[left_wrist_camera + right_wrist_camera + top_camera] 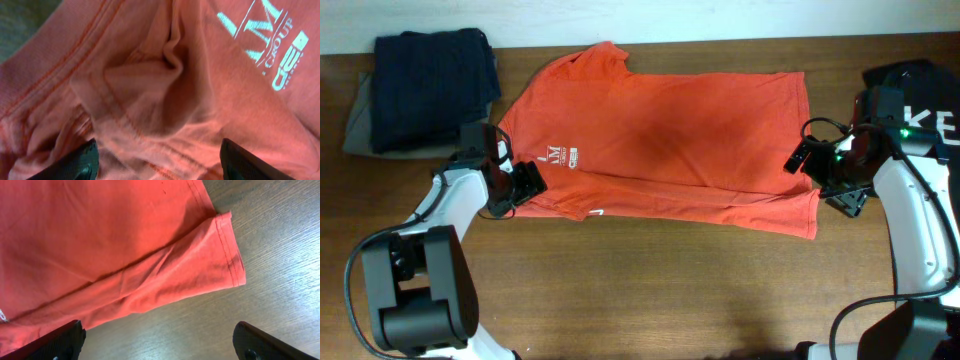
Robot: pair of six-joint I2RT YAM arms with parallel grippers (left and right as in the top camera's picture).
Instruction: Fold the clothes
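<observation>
bunched shirt [150, 100] cloth lies within the left hand [160, 162], released wide. right hand [160, 342] hangs released above the hem corner on the counter [280, 255].

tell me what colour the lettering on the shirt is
White lettering on the orange-red T-shirt, sharpest in the left wrist view.

left arm [455, 195]: white shell links, black joints, bulky black cylinder base, black cable loop
right arm [912, 200]: white shell, black wrist, small green light [905, 132], thin black cable
fingers [75, 165]: matte black, rounded tips
</observation>
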